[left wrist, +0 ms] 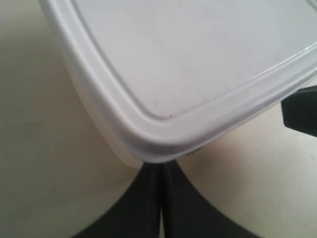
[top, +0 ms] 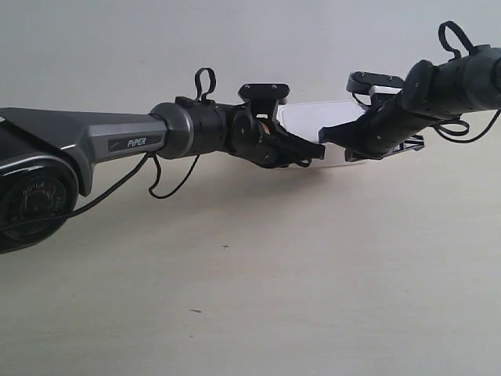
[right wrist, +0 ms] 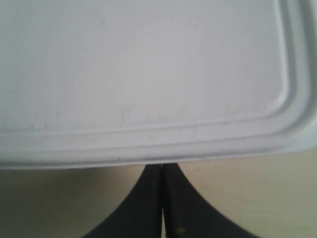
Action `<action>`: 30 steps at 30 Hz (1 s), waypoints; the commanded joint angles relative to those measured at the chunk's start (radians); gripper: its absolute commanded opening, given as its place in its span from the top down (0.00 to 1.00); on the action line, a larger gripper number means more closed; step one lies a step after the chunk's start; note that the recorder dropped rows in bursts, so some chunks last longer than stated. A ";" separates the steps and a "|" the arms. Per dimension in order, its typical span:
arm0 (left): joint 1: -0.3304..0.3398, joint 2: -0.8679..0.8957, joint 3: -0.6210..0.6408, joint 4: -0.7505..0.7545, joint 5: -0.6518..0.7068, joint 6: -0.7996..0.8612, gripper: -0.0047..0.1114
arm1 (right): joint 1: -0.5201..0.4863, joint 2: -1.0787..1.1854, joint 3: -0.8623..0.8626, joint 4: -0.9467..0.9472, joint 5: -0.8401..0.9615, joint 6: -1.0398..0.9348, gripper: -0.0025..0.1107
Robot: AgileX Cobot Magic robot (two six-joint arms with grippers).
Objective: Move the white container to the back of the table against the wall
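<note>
The white container sits far back on the table, close to the wall; both arms hide part of it. In the left wrist view, my left gripper is shut, and its tips disappear under the rim at a rounded corner of the container. My right gripper is also shut, its tips under a long edge of the lid. Neither holds anything. In the exterior view the two shut grippers meet in front of the container.
The arm at the exterior view's left stretches low across the table, with loose cables hanging. The other arm reaches in from the exterior view's right. Tiny dark marks dot the table. A dark fingertip shows beside the container.
</note>
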 commanded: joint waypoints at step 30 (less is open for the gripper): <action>0.006 0.057 -0.110 0.025 -0.005 -0.001 0.96 | -0.006 0.151 -0.262 0.031 0.051 -0.006 0.98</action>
